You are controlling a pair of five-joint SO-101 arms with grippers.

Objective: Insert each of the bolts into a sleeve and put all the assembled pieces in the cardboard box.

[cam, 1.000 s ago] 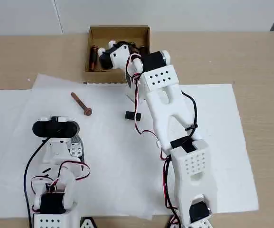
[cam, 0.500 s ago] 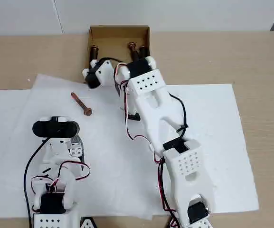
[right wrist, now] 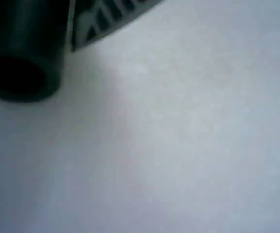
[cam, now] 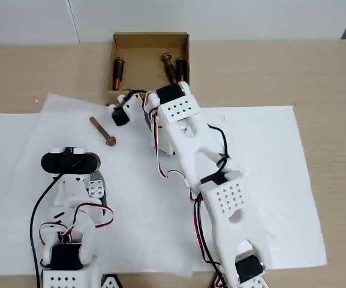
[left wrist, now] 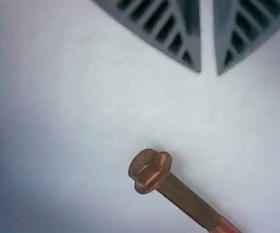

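Note:
A copper bolt (cam: 102,131) lies alone on the white paper (cam: 268,180), left of centre. Its flanged head (left wrist: 149,170) shows just ahead of my left gripper (left wrist: 207,68), whose grey fingers are shut with nothing between them. The left arm (cam: 71,180) sits at the near left. The cardboard box (cam: 150,39) at the table's back holds three bolt-and-sleeve pieces (cam: 119,71). My right gripper (cam: 120,114) hangs over the paper just in front of the box. A dark cylinder (right wrist: 18,63) shows close in the right wrist view; whether it is held I cannot tell.
The right arm (cam: 196,150) stretches diagonally across the middle of the paper. Bare wooden table (cam: 292,72) surrounds the sheet, with free room to the right of the box.
The right gripper has come out of the box and swung left and nearer, over the paper. The arm now covers the black sleeve that lay mid-paper. The left arm has stayed still.

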